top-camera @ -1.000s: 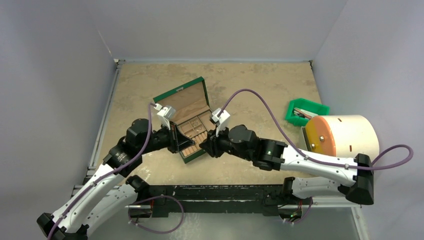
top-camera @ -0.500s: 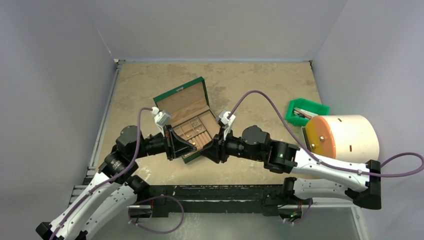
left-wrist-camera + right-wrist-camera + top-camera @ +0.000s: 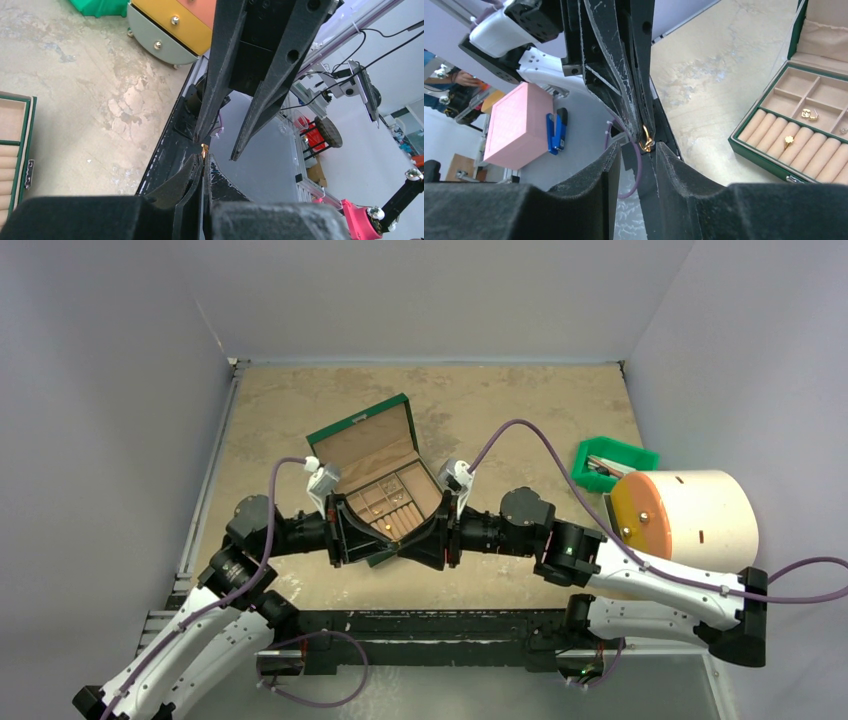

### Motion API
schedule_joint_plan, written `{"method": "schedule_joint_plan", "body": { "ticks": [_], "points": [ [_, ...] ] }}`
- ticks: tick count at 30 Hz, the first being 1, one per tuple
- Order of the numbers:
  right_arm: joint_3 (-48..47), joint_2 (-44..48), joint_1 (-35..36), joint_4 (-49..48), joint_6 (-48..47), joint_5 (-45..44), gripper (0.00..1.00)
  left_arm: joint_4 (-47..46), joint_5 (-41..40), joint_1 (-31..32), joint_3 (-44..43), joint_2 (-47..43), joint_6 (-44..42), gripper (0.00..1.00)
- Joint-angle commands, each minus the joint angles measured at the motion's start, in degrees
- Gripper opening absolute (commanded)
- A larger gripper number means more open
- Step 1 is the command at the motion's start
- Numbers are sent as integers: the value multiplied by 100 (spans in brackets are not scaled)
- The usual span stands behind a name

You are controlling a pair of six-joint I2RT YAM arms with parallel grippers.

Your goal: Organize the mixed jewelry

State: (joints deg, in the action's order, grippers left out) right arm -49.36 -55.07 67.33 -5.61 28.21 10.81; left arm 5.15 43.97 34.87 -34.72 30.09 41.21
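My left gripper (image 3: 205,154) is shut on a tiny gold-coloured jewelry piece (image 3: 204,147) that sticks out of its tips. In the right wrist view this jewelry piece (image 3: 645,140) hangs from the left gripper's tips between the fingers of my open right gripper (image 3: 636,149), close to the right-hand pad (image 3: 669,160). The two grippers meet tip to tip, left gripper (image 3: 385,540) and right gripper (image 3: 405,543), at the near corner of the open green box (image 3: 362,425). A gold ring (image 3: 788,141) sits in the box's roll rows. Another gold piece (image 3: 809,114) lies in a compartment.
A small green bin (image 3: 612,462) and a round white unit with orange drawer fronts (image 3: 685,515) stand at the right. The black rail (image 3: 420,625) of the table's near edge runs just below the grippers. Grey walls enclose the table.
Both grippers have drawn back from over the box toward its near corner and now meet tip to tip. The right gripper has opened wider; the left stays shut.
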Motion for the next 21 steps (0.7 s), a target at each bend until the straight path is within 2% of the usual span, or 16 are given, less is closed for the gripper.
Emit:
{"method": "schedule_joint_plan", "body": {
  "ticks": [1,9,21],
  "points": [
    [22,78,-86,-598,199,430,35,-429,224,-24,32,-81,106,0],
    [45,23,-141,-758,275,579,28,-427,243,-24,53,-130,133,0],
    [189,41,-255,-812,346,544,30,-773,311,-24,107,-205,246,0]
  ]
}}
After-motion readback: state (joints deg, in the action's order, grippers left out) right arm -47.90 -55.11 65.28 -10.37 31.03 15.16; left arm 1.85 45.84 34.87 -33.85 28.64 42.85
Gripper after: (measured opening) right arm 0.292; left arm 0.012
